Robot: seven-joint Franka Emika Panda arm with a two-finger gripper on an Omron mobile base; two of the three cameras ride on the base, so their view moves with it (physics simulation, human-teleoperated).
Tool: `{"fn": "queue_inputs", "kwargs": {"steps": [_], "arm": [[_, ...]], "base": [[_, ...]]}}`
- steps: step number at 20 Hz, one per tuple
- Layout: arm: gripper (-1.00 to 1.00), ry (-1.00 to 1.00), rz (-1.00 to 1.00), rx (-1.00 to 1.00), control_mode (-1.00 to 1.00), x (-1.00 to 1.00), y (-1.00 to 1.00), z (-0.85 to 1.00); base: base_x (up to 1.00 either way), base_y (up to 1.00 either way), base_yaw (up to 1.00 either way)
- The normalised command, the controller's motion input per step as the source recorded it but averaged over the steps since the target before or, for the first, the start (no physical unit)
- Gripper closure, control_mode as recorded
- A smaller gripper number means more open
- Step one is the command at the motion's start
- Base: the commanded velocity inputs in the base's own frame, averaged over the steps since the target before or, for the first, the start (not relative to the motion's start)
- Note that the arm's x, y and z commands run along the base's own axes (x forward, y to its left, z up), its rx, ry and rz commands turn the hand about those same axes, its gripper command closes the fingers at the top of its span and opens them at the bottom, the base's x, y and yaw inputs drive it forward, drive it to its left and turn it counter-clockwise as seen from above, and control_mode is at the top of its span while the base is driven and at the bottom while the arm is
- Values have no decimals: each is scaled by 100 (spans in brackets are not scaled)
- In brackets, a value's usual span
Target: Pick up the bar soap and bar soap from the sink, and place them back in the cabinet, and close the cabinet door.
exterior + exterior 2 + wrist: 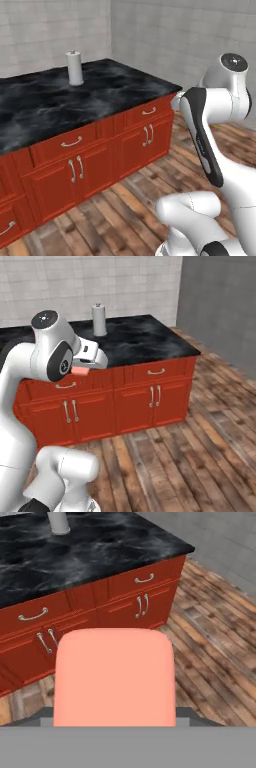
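The pincer (85, 370) grips the salmon-pink bar soap (115, 677), held in the air. Beyond and below it runs a black marble counter (60, 100) on red drawer units (125, 401), over wood-plank floor (210, 637); a grey paper-towel roll (75, 68) stands farther off.

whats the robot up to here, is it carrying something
Yes. The gripper is shut on the salmon-pink bar soap, held up in the air in front of the red base units with the black marble counter. A paper towel roll stands on that counter. So one soap is in hand and not yet put away.
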Motion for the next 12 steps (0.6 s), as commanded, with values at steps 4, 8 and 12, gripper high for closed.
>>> {"fn": "queue_inputs", "kwargs": {"steps": [4, 8, 12], "arm": [[100, 0, 0, 0, 100, 0, 0, 0], [100, 0, 0, 0, 100, 0, 0, 0], [100, 0, 0, 0, 100, 0, 0, 0]], "base": [[50, 7, -52], [55, 13, -51], [63, 18, -50]]}}
